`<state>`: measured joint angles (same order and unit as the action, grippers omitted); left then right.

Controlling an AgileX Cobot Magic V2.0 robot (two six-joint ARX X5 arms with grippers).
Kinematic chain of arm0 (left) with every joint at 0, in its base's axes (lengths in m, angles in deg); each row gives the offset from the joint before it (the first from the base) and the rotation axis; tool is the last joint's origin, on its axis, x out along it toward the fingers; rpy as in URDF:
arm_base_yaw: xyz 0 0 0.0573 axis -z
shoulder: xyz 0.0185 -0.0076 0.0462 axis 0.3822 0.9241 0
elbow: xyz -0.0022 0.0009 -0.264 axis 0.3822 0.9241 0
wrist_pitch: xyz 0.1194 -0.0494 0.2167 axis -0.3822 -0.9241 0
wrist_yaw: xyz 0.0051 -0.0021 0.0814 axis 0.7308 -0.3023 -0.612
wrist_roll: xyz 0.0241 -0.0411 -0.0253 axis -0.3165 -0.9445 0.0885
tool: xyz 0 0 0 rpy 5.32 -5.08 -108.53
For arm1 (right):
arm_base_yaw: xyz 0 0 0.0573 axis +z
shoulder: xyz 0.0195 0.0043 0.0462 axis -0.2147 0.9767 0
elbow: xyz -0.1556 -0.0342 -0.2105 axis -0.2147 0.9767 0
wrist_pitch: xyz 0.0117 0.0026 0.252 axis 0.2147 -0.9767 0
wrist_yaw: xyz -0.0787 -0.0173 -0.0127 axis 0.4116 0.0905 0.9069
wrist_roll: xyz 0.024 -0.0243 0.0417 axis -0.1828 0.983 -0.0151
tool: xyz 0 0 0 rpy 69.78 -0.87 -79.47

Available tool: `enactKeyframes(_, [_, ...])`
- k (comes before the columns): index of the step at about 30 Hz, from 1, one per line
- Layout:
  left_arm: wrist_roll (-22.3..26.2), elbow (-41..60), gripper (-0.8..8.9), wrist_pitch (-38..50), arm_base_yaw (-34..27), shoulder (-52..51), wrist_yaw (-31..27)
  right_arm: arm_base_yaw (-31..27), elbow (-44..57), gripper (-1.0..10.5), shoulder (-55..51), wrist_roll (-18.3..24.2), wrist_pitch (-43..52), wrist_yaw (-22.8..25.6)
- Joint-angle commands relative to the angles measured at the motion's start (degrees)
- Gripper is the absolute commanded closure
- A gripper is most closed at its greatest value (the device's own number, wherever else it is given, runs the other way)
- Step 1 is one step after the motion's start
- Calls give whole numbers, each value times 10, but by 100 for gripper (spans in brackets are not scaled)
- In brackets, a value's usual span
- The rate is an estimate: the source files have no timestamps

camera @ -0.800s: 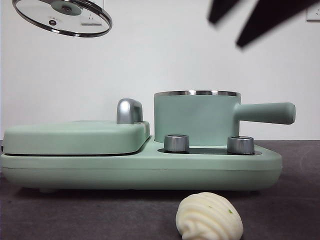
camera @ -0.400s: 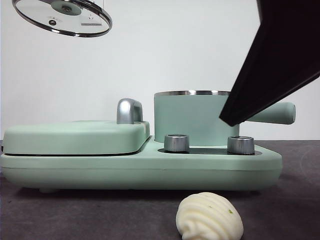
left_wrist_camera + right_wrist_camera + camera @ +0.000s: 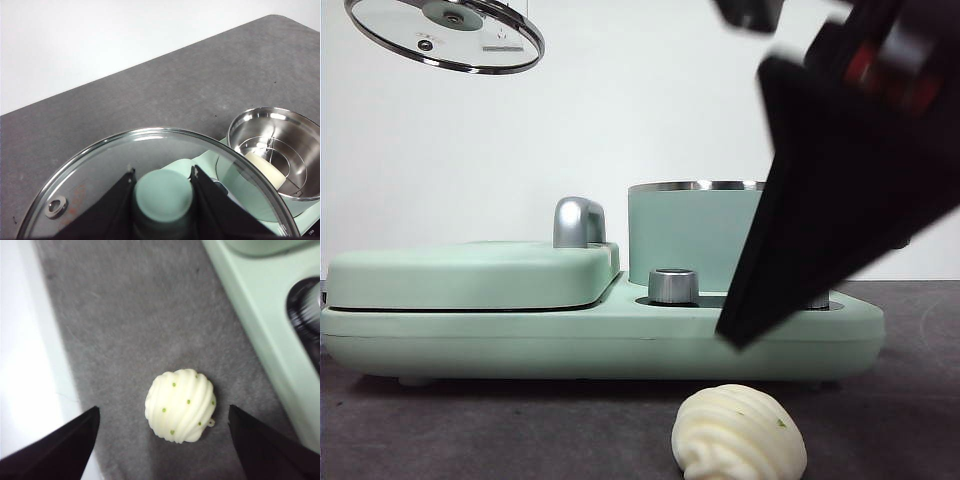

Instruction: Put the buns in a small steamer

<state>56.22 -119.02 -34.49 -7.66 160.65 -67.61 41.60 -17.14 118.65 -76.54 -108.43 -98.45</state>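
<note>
Across the table in the front view, a mint-green cooker (image 3: 600, 340) sits on the dark grey table (image 3: 470, 430), with a flat griddle lid (image 3: 470, 272) and its chrome handle (image 3: 578, 222) on one side and the steamer (image 3: 695, 235), steel-rimmed and uncovered, on the other. One silver knob (image 3: 673, 285) shows below the steamer; a second is mostly hidden behind the right gripper (image 3: 840, 180), which comes down big and dark from the upper corner, its tip low before the cooker and above the swirled bun (image 3: 739, 433). That bun lies on the table just before the cooker, a tiny green fleck on its side. High at the other corner the glass lid (image 3: 445, 33) hangs tilted; a small mark on the glass is too small to read.

From the left wrist, the left gripper (image 3: 162, 192) is clamped on the lid's green knob (image 3: 162, 192), one jaw on each side. A steam vent (image 3: 55, 206) sits near the glass lid's (image 3: 100, 170) rim. Past the lid, the steamer (image 3: 250, 125) is open, and the smooth bun (image 3: 265, 170) rests inside on a wire rack. Tiny print at the picture's corner cannot be read.

From the right wrist, the right gripper (image 3: 162, 440) has its jaws wide apart, the swirled bun (image 3: 181, 405) between them on the table (image 3: 130, 315), touching neither. Several green flecks dot its ridges. The cooker's edge (image 3: 260, 330) runs beside it.
</note>
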Motion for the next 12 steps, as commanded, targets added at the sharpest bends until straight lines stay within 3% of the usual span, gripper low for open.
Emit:
enactKeyframes(1, [6,-11,803,16,2,-4,1,6,-1,534,30,5,17,0])
enactKeyframes(12, [6,-11,803,16,2,-4,1,6,-1,543,127,2,40,5])
